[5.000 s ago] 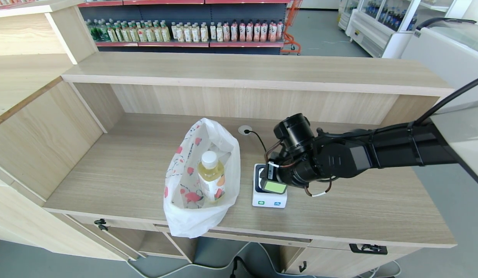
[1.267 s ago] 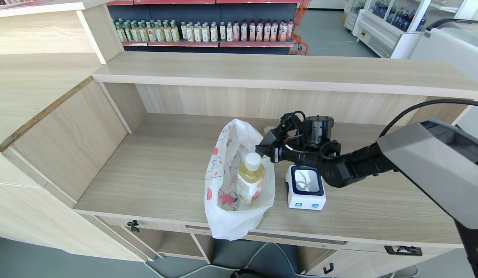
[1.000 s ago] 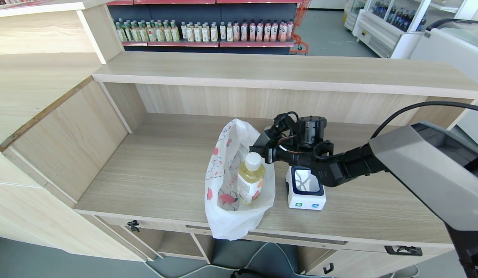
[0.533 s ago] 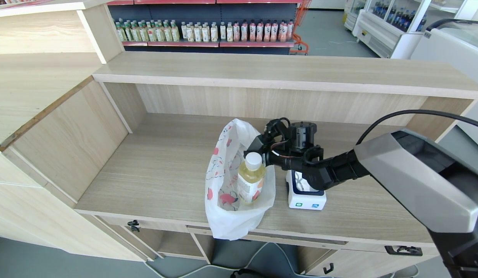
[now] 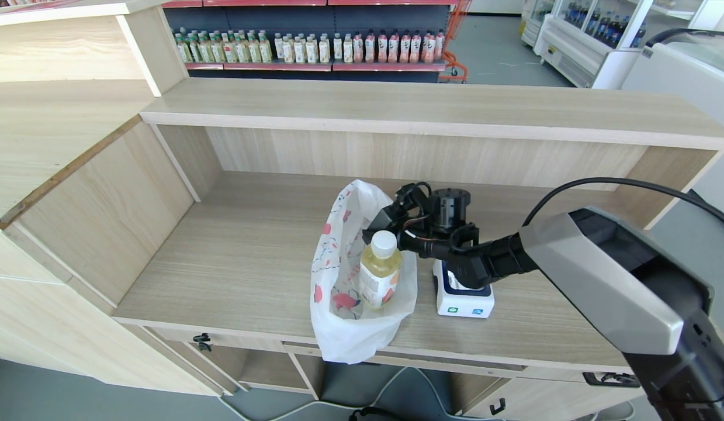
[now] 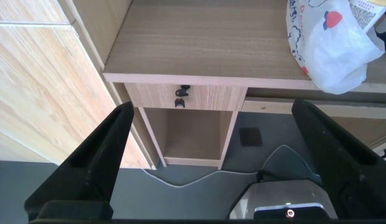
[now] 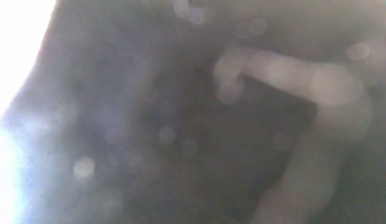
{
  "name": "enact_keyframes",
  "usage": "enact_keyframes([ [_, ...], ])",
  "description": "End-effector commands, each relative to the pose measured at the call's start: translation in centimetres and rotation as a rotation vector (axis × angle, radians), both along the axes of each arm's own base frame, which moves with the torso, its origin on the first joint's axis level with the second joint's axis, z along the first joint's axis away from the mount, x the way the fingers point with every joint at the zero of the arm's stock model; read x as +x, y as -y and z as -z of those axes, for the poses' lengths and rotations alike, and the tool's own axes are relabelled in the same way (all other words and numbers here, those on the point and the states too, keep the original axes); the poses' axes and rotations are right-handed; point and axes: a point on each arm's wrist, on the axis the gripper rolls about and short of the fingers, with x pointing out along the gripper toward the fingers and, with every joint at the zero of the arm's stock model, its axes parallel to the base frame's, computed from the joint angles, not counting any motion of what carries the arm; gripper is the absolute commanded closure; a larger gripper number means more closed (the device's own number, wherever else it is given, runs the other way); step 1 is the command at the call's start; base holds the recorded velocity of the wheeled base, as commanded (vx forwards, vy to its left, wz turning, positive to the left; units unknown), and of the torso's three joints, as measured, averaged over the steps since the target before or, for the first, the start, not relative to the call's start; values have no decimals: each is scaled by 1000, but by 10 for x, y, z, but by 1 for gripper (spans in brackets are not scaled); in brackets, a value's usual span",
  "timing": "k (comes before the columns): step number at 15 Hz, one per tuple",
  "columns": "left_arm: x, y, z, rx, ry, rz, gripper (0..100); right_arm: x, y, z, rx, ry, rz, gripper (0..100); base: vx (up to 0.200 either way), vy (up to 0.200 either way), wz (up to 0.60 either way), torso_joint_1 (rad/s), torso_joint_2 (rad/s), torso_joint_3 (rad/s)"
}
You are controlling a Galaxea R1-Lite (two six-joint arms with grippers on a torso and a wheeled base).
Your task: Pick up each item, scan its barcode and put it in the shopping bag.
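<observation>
Vertically, bottle [image 5: 379,276] in shopping bag [image 5: 333,330], cap [image 5: 384,238] upward

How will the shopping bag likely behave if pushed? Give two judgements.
The shopping bag looks thin and crumpled, so it would probably buckle rather than slide stiffly. Its lower part hangs over the counter edge, so a push might drag it off, though the bottle inside likely anchors it.
</observation>
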Motion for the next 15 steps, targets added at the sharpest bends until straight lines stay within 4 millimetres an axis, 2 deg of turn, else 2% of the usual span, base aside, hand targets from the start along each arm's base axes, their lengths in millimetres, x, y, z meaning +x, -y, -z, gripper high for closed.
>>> enact_keyframes([
  [1,0,0,0,0,0,0,0,5,-2,7,-3,6,-1,100,0,0,0,0,0,0],
  [10,0,0,0,0,0,0,0,10,-10,15,-23,12,-13,100,0,0,0,0,0,0],
  [11,0,0,0,0,0,0,0,10,-10,16,-28,17,-14,0,0,0,0,0,0,0],
  [15,0,0,0,0,0,0,0,11,-9,10,-21,30,-14,0,0,0,0,0,0,0],
])
